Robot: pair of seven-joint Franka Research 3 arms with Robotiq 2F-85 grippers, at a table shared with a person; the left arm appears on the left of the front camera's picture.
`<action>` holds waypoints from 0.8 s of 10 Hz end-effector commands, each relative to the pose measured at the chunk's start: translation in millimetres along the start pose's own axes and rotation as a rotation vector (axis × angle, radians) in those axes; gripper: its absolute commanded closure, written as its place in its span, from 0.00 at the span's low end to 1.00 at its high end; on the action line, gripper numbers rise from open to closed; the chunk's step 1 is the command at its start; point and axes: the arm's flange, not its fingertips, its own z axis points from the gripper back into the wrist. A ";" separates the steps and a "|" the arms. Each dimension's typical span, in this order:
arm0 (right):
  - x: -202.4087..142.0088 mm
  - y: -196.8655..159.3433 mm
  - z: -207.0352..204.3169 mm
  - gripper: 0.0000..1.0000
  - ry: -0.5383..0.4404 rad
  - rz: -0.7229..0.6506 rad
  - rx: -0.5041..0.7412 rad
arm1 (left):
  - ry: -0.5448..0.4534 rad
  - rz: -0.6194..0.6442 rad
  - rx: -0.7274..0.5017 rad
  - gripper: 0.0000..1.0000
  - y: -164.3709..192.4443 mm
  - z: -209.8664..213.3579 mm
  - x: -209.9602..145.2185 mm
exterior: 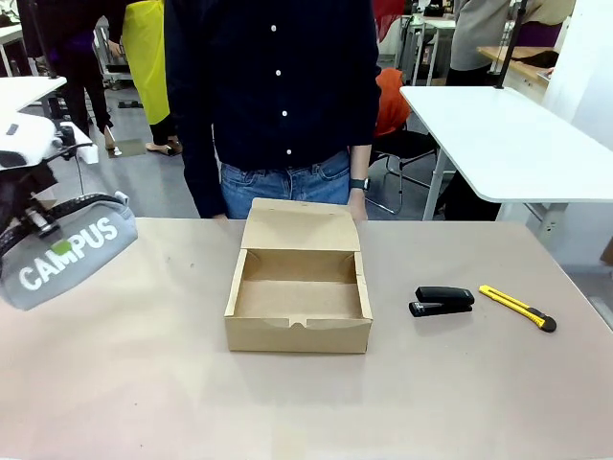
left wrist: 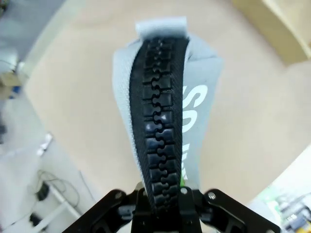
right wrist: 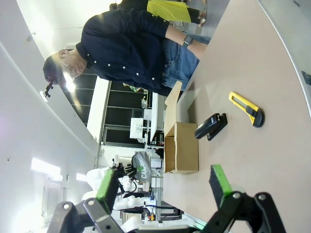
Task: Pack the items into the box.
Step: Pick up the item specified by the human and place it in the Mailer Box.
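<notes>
The grey "CAMPUS" pouch [exterior: 67, 257] hangs above the table's left end, clear of the surface. My left gripper [exterior: 38, 222] is shut on its black zip edge. In the left wrist view the pouch [left wrist: 165, 97] hangs down from that gripper [left wrist: 163, 211], zip facing the camera. The open brown box [exterior: 297, 335] stands mid-table with nothing inside, and a person's hand [exterior: 357, 207] rests behind its raised lid. To the right of the box lies the black stapler [exterior: 442, 300]. My right gripper [right wrist: 164, 187] is open above the table, well away from the stapler [right wrist: 211, 126] and the box [right wrist: 184, 155].
A yellow-and-black utility knife [exterior: 517, 308] lies right of the stapler, near the table's right edge. The person stands at the far side behind the box. A white table [exterior: 508, 134] stands beyond on the right. Bare tabletop stretches in front of the box.
</notes>
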 end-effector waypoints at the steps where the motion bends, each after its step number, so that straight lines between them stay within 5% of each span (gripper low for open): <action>1: 0.8 0.7 -2.3 0.00 -0.013 0.028 0.017 | 0.016 0.007 0.032 1.00 11.9 -7.1 16.3; 4: 0.8 0.7 -2.3 0.00 -0.013 0.028 0.017 | 0.016 0.007 0.032 1.00 11.9 -7.1 16.3; 5: 0.8 0.7 -2.3 0.00 -0.013 0.028 0.017 | 0.007 -0.004 0.007 0.93 5.3 -4.9 6.1; 6: 0.8 0.7 -2.3 0.00 -0.013 0.028 0.017 | -0.044 0.022 0.024 0.93 -14.0 -2.1 15.9; 8: 0.8 0.7 -2.3 0.00 -0.013 0.028 0.017 | -0.159 -0.132 0.076 0.93 -73.1 43.7 66.7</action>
